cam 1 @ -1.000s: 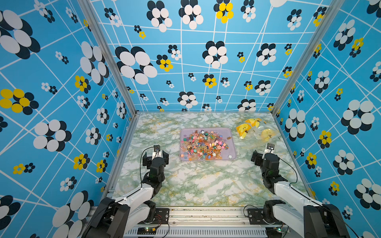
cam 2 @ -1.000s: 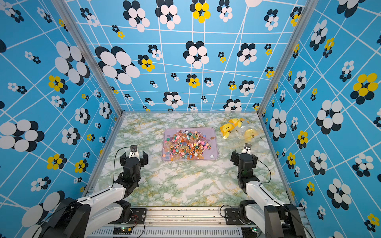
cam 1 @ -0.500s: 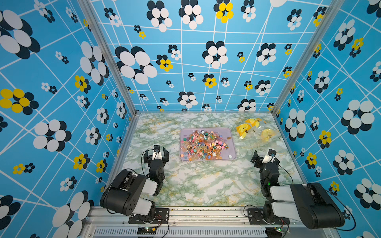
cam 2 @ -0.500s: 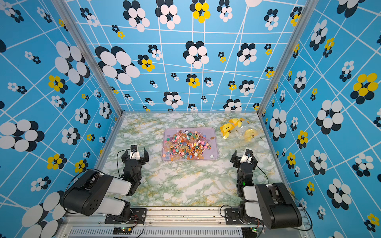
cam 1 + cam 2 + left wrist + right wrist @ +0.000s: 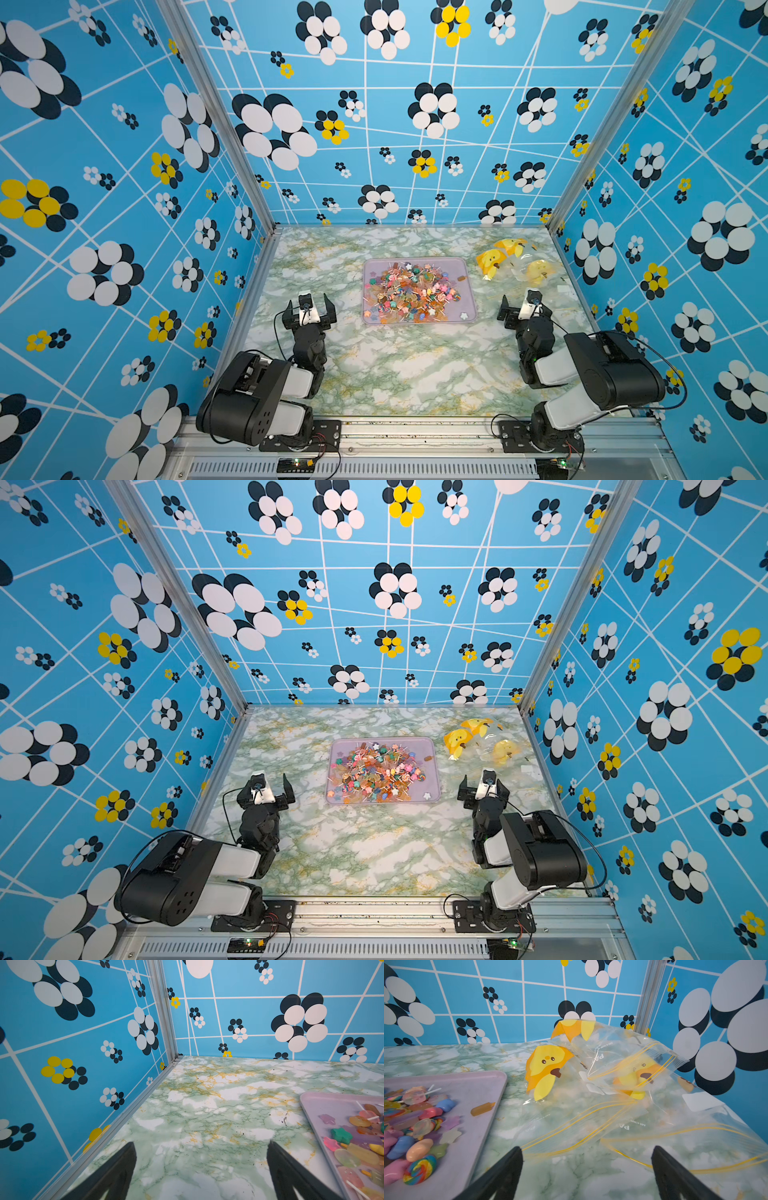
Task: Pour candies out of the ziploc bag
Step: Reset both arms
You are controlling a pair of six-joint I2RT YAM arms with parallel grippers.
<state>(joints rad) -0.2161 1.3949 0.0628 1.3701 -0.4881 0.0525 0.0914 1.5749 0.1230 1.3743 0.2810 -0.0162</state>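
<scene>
Plainly the candies (image 5: 409,291) lie heaped in the lilac tray (image 5: 468,297) at the middle of the marbled table (image 5: 395,370), while the ziploc bag (image 5: 515,264) lies crumpled and apparently empty near the far right corner, just beside the tray, so the pour looks done; the left gripper (image 5: 308,304) and the right gripper (image 5: 525,306) both stand wide open with nothing between the jaws, low over the table on either side of the tray; the bag is likely very light, limp and slick, a thin clear film that would fold or slide under a push, so a pinch on a raised edge or a bottom corner should serve better than the flat middle; the candies look small, hard and apt to scatter; the right wrist view shows what the top views do not: yellow zip lines, duck prints and overlapping clear sheets, perhaps several bags; the left wrist view shows only bare table and one tray corner with star-shaped sweets; the top views alone show both arms folded near their bases
</scene>
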